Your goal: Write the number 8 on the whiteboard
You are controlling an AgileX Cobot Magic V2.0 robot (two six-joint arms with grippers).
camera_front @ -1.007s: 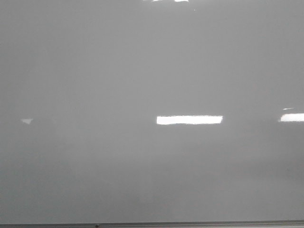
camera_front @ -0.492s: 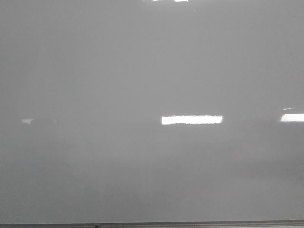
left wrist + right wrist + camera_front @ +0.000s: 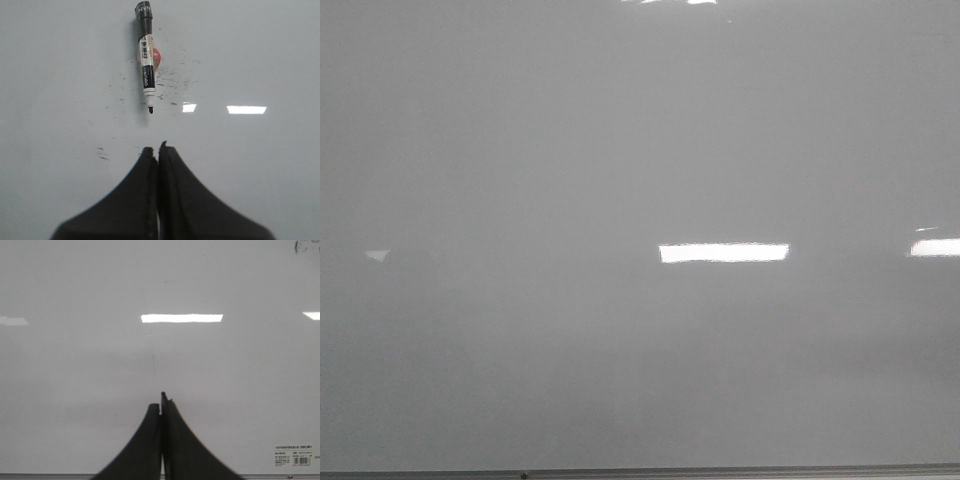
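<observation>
Whiteboard (image 3: pixel 620 150) bare to its metal edge (image 3: pixel 720 470), marker (image 3: pixel 145 55) uncapped, left gripper (image 3: pixel 158 150) and right gripper (image 3: pixel 161 402) — both pressed together

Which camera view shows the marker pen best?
The left wrist view: the marker lies uncapped on the whiteboard, whole from black end to tip, ahead of the shut left gripper. The front view and the right wrist view show only bare board, no marker.

Left pincer (image 3: pixel 158 148): two matte black fingers, broad at the base, curving inward to narrow tips along a thin central seam. Right pincer (image 3: pixel 161 400): identical black, flared profile, one tip slightly taller. No markings visible.
</observation>
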